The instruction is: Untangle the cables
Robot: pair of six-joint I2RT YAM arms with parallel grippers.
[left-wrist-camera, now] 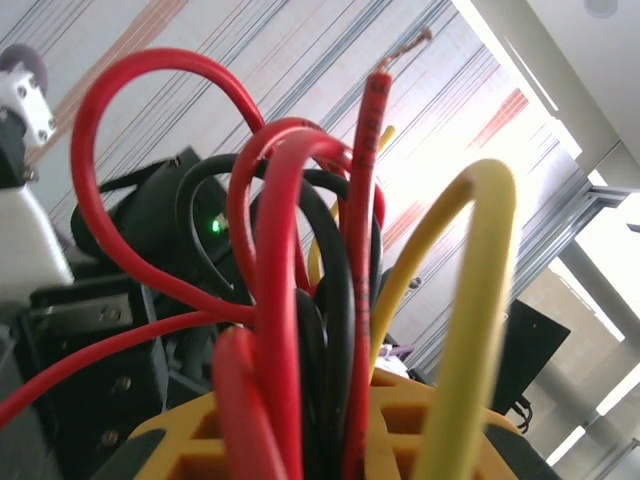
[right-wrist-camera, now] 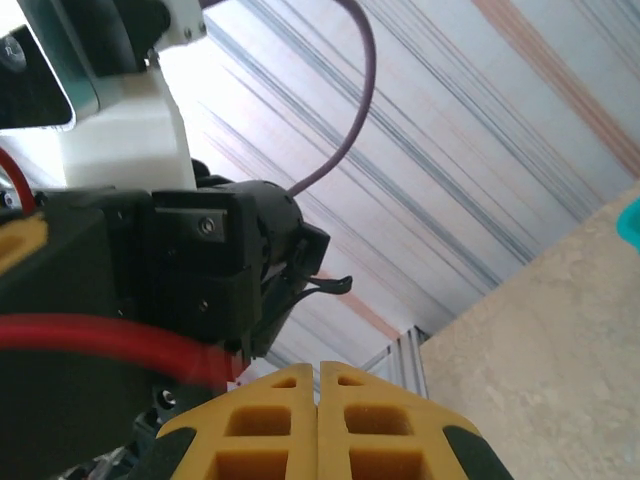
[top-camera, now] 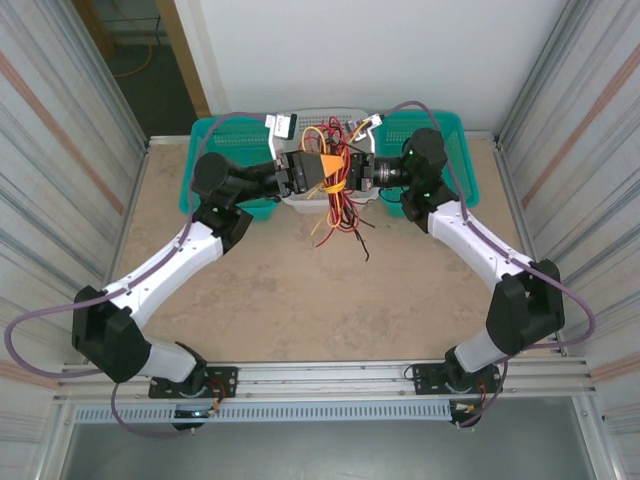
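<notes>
- Looking at the overhead view, you find both arms reaching to the upper centre of the frame. The left gripper and the right gripper face each other there, tips nearly meeting.
- The thin red, yellow and black cables hang in one tangled clump at that meeting point. Loose ends trail down toward the middle of the frame, above the tan, stone-patterned table.
- Behind the clump, at the upper centre, sits a pale translucent plastic bin. It stands between a teal plastic basket on the left and a matching teal basket on the right.
- In your left wrist view, the left gripper shows its yellow-orange fingers along the bottom edge, clamped around the cables.
- The red and black strands loop upward from between those fingers. One yellow strand arches over at the right of the frame, and one straight red strand ends in bare wire near the top centre.
- A green light glows on the black arm housing behind the loops, left of centre.
- In your right wrist view, the right gripper has its yellow-orange fingers pressed flat together at the bottom centre, with no gap along the seam.
- You cannot tell whether a thin strand is caught between them.
- A blurred red cable crosses the lower left of that frame in front of the other arm's black wrist block.
</notes>
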